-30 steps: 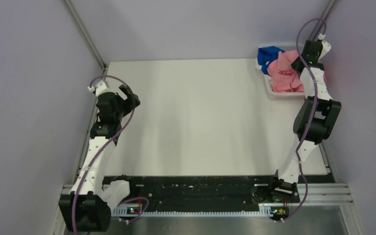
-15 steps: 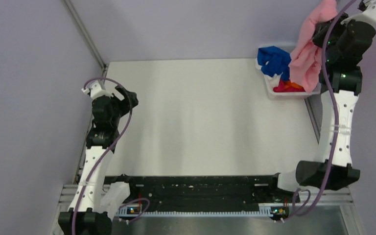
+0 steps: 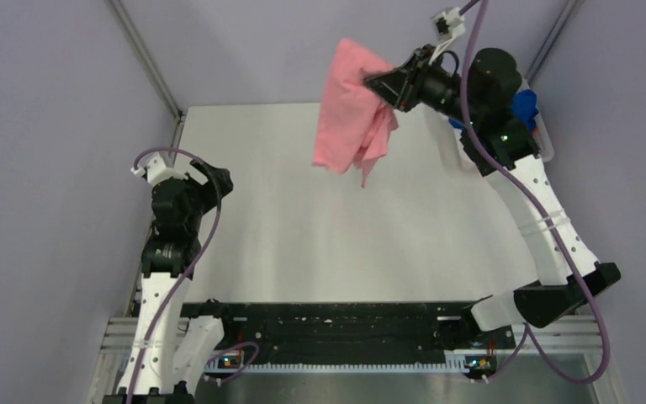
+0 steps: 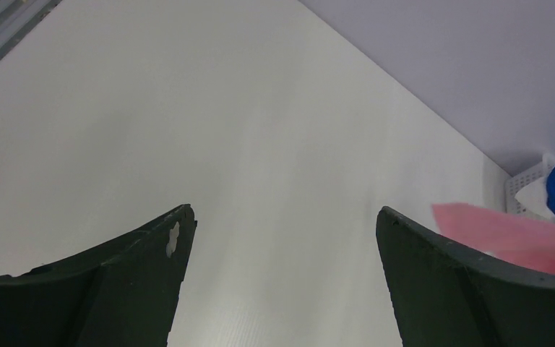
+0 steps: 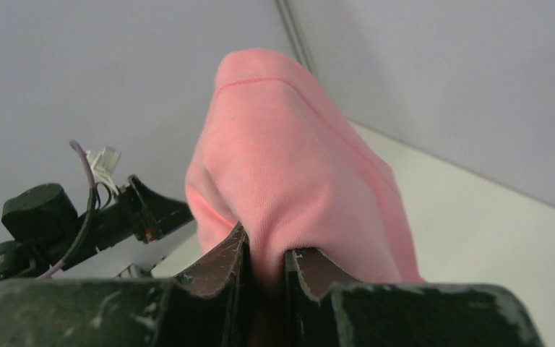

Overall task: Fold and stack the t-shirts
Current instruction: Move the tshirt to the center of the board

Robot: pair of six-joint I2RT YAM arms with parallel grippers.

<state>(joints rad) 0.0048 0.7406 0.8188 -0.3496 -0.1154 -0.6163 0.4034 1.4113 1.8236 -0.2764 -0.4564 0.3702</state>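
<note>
Above the white table, right fingers pinch a limp salmon-pink t-shirt; left fingers spread.

The overhead camera looked down from above the 6 o'clock edge onto the flat white table. The left wrist camera skimmed it toward 2 o'clock; the right, close-up, faced 8 o'clock. All shared the salmon-pink cloth t-shirt.
</note>
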